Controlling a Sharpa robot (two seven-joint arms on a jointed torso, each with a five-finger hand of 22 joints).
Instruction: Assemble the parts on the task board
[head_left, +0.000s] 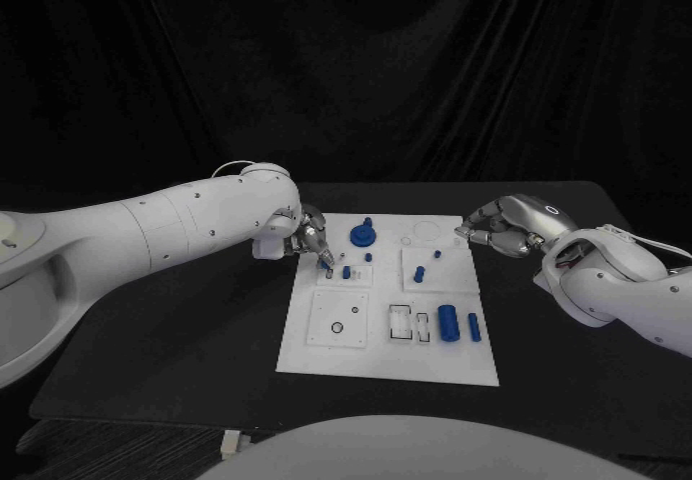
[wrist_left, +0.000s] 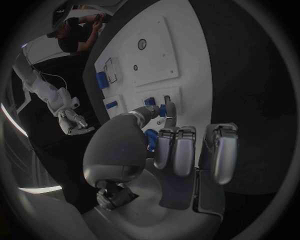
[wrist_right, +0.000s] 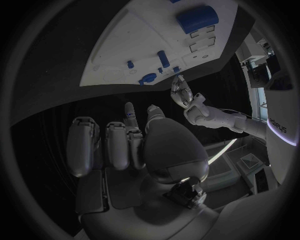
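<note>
Two hands sit at the far end of the white task board (head_left: 387, 345), one on each side. My left hand (head_left: 310, 240) is over the board's far left corner, fingers pointing down; in the left wrist view its thumb and a fingertip (wrist_left: 169, 111) pinch a small blue part (wrist_left: 162, 110) just above the board. My right hand (head_left: 498, 228) hovers at the board's far right edge with fingers curled in; I cannot tell whether it holds anything. On the board I see a round blue knob (head_left: 362, 235) at the far middle, a small blue peg (head_left: 420, 272) further right, and a blue cylinder (head_left: 450, 324) beside a slimmer blue pin (head_left: 473, 326) near the right edge.
</note>
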